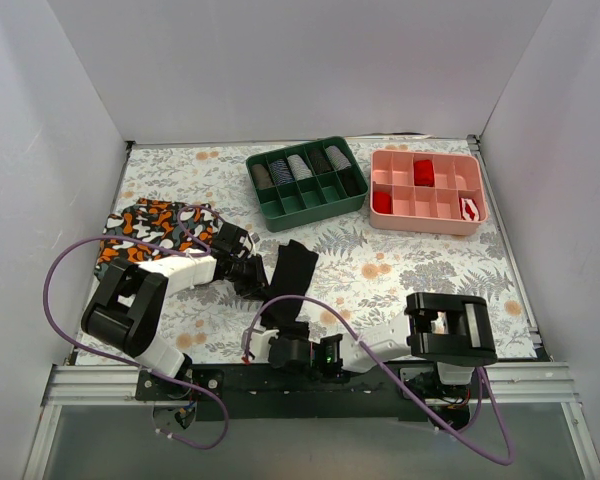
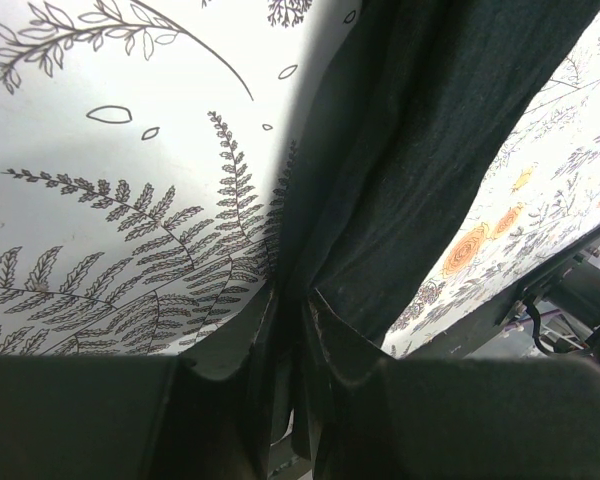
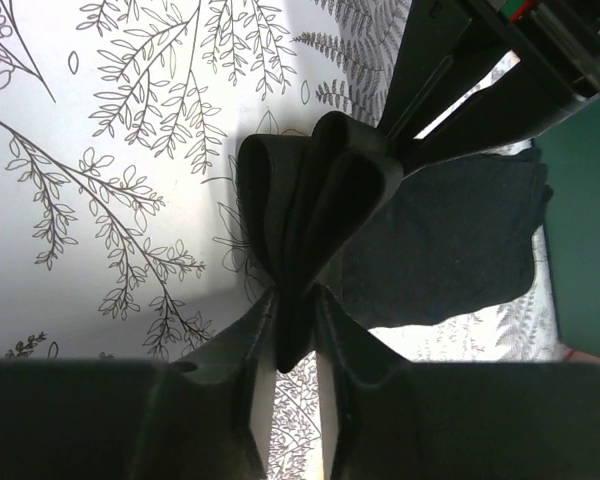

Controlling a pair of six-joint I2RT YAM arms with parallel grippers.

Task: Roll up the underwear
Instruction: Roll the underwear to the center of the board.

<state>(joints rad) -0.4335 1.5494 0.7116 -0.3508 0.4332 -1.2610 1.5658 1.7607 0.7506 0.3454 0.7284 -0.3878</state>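
one camo pair [image 1: 145,232] sits far left, then the left gripper [image 1: 252,270] is clamped on the black underwear [image 1: 296,265] in the middle of the floral table [image 1: 430,270], with the right gripper [image 1: 282,318] pinching its bunched-up near end.

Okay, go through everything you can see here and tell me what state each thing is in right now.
black underwear: bunched, pinched by both pincers, not rolled yet.
left pincer: shut on the black underwear.
right pincer: shut on the black underwear.
camouflage underwear: unrolled, lying loose, not gripped.
green tray: rolled items in its back compartments.
pink tray: red items in three compartments, the others empty.
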